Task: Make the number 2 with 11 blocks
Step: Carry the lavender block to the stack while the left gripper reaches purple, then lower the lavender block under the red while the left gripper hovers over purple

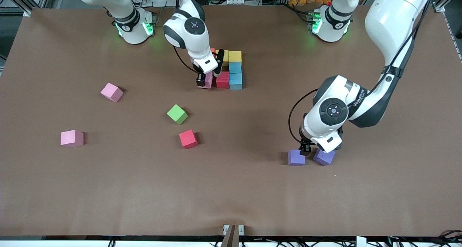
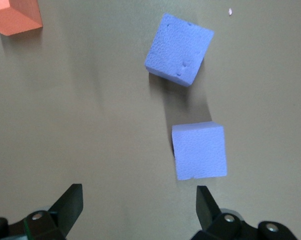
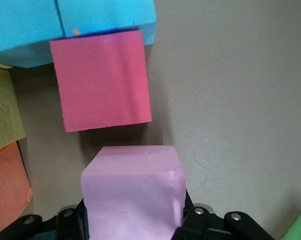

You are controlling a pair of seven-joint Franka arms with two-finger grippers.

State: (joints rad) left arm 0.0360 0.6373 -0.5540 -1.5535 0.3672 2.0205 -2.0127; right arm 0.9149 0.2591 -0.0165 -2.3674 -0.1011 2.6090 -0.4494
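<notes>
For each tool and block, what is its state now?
Right tool: shut on pink block, beside red block in the number 2.
Left tool: open, over the purple blocks.
Green block: loose on table.

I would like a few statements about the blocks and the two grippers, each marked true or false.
1. The right gripper holds a pink block beside the red block of the group. True.
2. The left gripper is shut on a purple block. False: it is open, over two purple blocks.
3. The green block is part of the group. False: it lies alone, nearer the front camera.
4. Two other pink blocks lie loose on the table. True.
</notes>
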